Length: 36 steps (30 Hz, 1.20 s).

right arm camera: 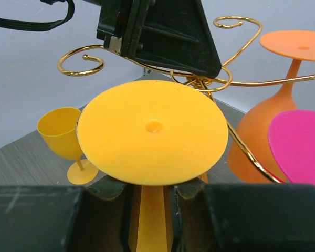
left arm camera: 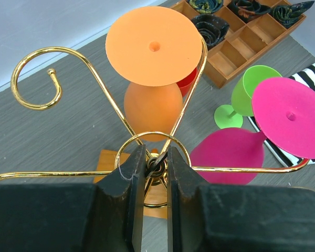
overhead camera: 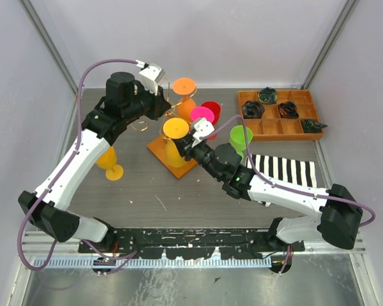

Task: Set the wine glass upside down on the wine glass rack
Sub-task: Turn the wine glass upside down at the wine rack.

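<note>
Left tool (left arm camera: 156, 158) pinches rack (left arm camera: 236, 169); right tool (right arm camera: 152, 202) pinches wine glass (right arm camera: 152, 139).

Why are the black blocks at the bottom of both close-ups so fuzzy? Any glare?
Left wrist: the left gripper sits too near the lens to focus, and the rack glints. Right wrist: right gripper equally soft, the glass sharp. Top view: even light, faint shadows.

Orange glass (left arm camera: 147, 105) and pink glass (left arm camera: 228, 155) crowd the wine glass rack (left arm camera: 107, 160); its left scroll (left arm camera: 13, 79) stands free
</note>
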Each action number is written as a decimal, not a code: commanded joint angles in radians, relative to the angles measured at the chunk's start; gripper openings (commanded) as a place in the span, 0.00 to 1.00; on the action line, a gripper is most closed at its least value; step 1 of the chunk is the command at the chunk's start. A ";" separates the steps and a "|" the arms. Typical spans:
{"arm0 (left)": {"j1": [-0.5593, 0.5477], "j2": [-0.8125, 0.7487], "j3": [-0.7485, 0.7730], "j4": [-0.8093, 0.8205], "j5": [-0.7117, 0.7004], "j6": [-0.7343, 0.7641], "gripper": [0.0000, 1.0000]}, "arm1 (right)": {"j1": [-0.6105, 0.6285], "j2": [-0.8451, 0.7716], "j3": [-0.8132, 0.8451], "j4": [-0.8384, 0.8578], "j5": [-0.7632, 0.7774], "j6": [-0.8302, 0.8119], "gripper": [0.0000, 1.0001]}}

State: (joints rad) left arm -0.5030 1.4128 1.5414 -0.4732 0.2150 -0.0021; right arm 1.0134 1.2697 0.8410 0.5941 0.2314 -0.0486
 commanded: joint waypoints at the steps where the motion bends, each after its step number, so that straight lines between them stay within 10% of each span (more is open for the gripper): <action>1: -0.008 0.017 0.016 -0.023 0.019 -0.012 0.00 | 0.006 -0.045 0.014 0.023 0.049 0.026 0.28; 20: -0.008 0.001 0.013 -0.023 0.016 -0.012 0.00 | 0.007 -0.200 -0.018 -0.146 -0.074 0.032 0.44; 36: -0.028 0.030 0.083 -0.055 0.029 -0.032 0.31 | 0.007 -0.569 -0.282 -0.434 -0.099 0.191 0.49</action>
State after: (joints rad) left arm -0.5053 1.4155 1.5505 -0.4831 0.2142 -0.0097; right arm 1.0134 0.7837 0.6128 0.2485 0.1463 0.0566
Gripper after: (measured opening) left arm 0.269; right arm 0.483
